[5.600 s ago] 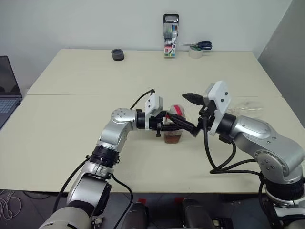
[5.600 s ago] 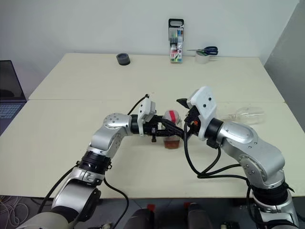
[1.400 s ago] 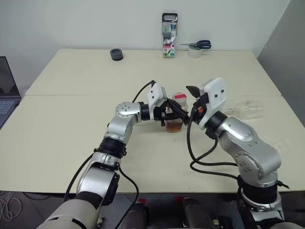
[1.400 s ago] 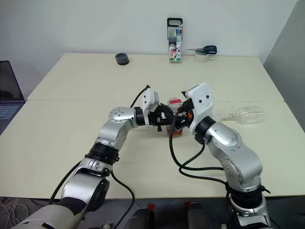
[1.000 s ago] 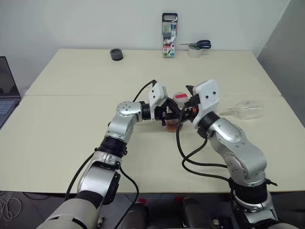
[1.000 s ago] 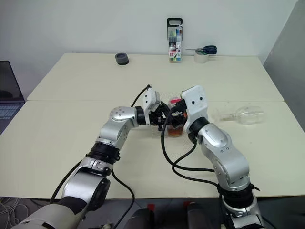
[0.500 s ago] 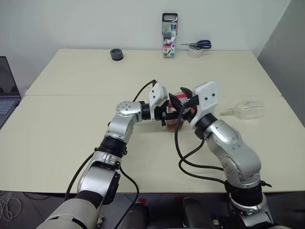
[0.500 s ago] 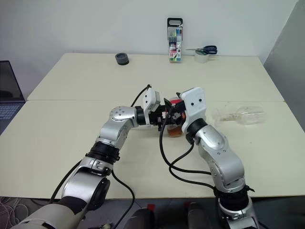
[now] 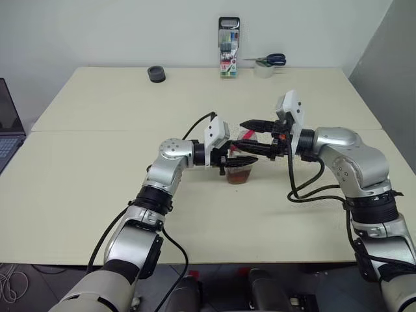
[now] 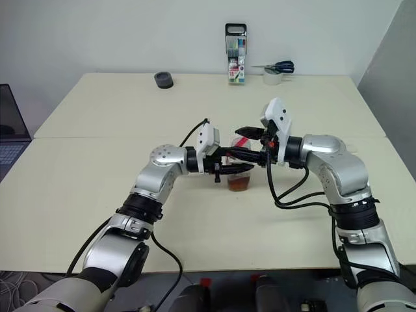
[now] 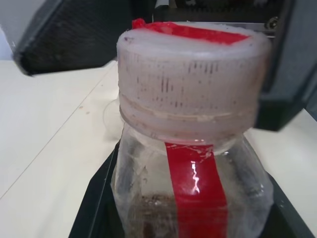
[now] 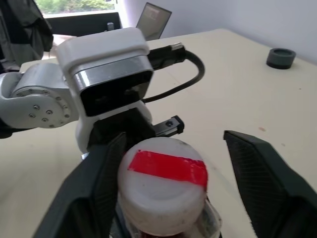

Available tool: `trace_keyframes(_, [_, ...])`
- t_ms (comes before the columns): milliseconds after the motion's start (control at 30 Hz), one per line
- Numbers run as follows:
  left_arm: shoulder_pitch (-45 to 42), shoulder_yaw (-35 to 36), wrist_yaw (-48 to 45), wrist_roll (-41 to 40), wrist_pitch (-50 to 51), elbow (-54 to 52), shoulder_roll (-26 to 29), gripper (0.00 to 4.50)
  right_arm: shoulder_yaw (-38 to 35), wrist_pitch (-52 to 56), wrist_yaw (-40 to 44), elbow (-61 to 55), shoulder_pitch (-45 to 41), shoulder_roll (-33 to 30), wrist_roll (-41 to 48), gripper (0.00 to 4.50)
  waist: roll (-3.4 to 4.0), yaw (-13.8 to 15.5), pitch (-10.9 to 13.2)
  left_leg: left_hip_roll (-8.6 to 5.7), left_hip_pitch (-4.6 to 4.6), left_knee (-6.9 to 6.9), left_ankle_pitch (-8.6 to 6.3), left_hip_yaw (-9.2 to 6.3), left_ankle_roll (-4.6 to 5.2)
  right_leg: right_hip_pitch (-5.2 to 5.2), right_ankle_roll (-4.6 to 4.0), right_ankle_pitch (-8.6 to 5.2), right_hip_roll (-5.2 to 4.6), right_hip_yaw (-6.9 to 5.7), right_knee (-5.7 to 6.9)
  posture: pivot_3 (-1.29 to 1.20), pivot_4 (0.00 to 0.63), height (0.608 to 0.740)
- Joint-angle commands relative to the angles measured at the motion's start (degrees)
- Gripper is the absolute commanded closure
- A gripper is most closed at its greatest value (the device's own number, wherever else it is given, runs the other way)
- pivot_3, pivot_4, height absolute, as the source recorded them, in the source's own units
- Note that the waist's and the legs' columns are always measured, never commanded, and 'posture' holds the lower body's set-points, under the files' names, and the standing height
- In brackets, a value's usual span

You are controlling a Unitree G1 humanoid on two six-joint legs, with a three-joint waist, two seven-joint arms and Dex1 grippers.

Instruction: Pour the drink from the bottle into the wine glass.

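The small clear bottle (image 9: 240, 166) stands upright on the table (image 9: 97, 195), with a white cap (image 12: 163, 183) bearing a red strip. The amber drink (image 9: 239, 176) fills only its bottom. My left gripper (image 9: 242, 162) reaches in from the left, shut on the bottle's body below the cap. From the right, my right gripper (image 9: 239, 136) comes in level and stands open around the cap. One of its fingers (image 12: 99, 188) lies against the cap's side, the other is well apart. The wine glass is hidden, my right arm (image 9: 344, 153) covering the table's right side.
A marker case (image 9: 229, 47) stands at the table's far edge, with scissors on a tape roll (image 9: 266, 63) to its right and a small black round thing (image 9: 155, 73) to its left. A laptop (image 9: 5, 127) sits off the left edge.
My right arm has swung out to the right and its gripper now reaches the cap level from that side, with the fingers closer together. It now covers the lying wine glass. Left gripper and bottle stayed put.
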Motion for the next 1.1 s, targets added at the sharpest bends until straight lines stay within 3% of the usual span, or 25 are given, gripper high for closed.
trace_keyframes(33, [-1.32, 1.28, 0.00, -1.75, -0.74, -2.85, -0.45, 2.79, -3.72, 2.54, -3.07, -8.38, 1.87, -0.53, 2.86, 0.00, 0.00, 0.03, 0.00, 0.00, -0.01, 0.00, 0.02, -0.01, -0.03, 0.00, 0.00, 0.00, -0.01, 0.00, 0.00, 0.00, 0.150, 0.740])
trace_keyframes(167, [-1.69, 1.50, -0.39, -2.12, -0.52, -2.62, -0.43, 2.79, -4.03, 4.01, -7.79, -15.19, 5.54, 1.01, 3.08, 0.00, 0.00, 0.12, 0.00, 0.00, -0.02, 0.00, 0.02, -0.02, -0.03, 0.00, 0.00, 0.00, 0.00, -0.02, 0.00, 0.00, 0.150, 0.740])
trace_keyframes(567, [-2.61, 1.27, -1.80, -2.45, -0.45, -1.89, -0.22, 2.79, -2.75, 0.49, -12.86, -14.67, 7.67, 1.34, -2.64, 0.00, 0.00, 0.03, 0.00, 0.01, 0.01, 0.03, -0.01, 0.01, 0.02, 0.00, 0.00, 0.00, 0.05, 0.00, 0.04, 0.00, 0.150, 0.740])
trace_keyframes(1100, [-2.02, 1.30, -1.94, -2.33, -0.50, -1.87, 0.92, 2.79, -9.07, 3.62, -16.99, -17.45, 11.12, 1.59, 2.44, 0.00, 0.00, 0.03, 0.00, 0.02, 0.01, 0.02, -0.02, 0.01, 0.03, 0.01, 0.00, 0.00, 0.05, 0.00, 0.04, 0.00, 0.150, 0.740])
